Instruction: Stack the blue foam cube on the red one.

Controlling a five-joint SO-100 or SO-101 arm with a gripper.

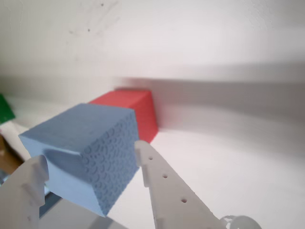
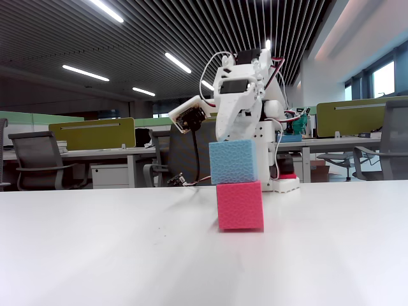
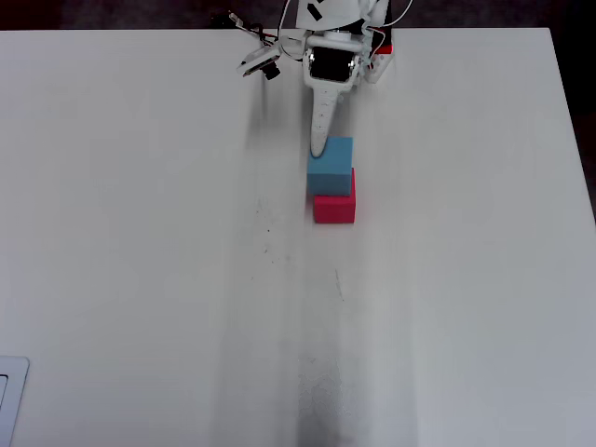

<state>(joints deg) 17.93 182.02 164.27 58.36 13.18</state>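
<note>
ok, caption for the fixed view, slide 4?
End effector holds the blue foam cube directly above the red one on the white table.

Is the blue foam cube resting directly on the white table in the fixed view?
No, the blue foam cube sits above the red cube, clear of the table.

**Lighting's bright, focus is hit and miss**

My wrist cam is washed out: the white table [image 1: 228,157] nearly blows out, with soft grey shadow bands across it. The fixed view gets ceiling strip lights [image 2: 86,72] and a blurry foreground. Overhead is even, slightly soft, faint streaky smudges.
</note>
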